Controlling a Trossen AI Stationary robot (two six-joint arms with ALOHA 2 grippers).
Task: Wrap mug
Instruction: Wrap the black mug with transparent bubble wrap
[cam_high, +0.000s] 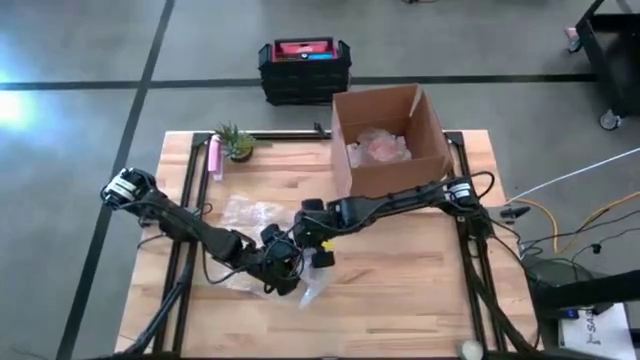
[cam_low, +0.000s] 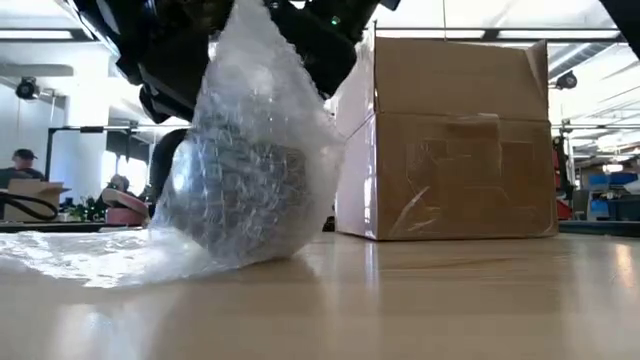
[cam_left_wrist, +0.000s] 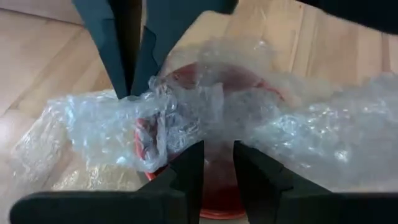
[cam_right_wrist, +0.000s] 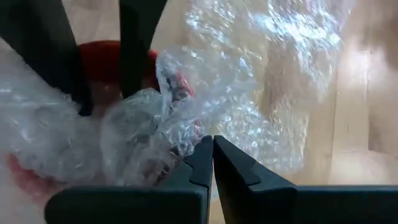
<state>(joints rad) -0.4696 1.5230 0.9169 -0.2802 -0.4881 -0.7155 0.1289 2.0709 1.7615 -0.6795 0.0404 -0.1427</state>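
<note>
High view: cardboard box holding pinkish wrapped items at the table's far edge; both grippers meet mid-table over the bubble wrap.

Low view: wrap bundled around the mug.

Wrist views: left gripper slightly apart; right gripper pinched on wrap.

Red mug under clear bubble wrap, brown cardboard box, black fingers, pale wooden table
</note>
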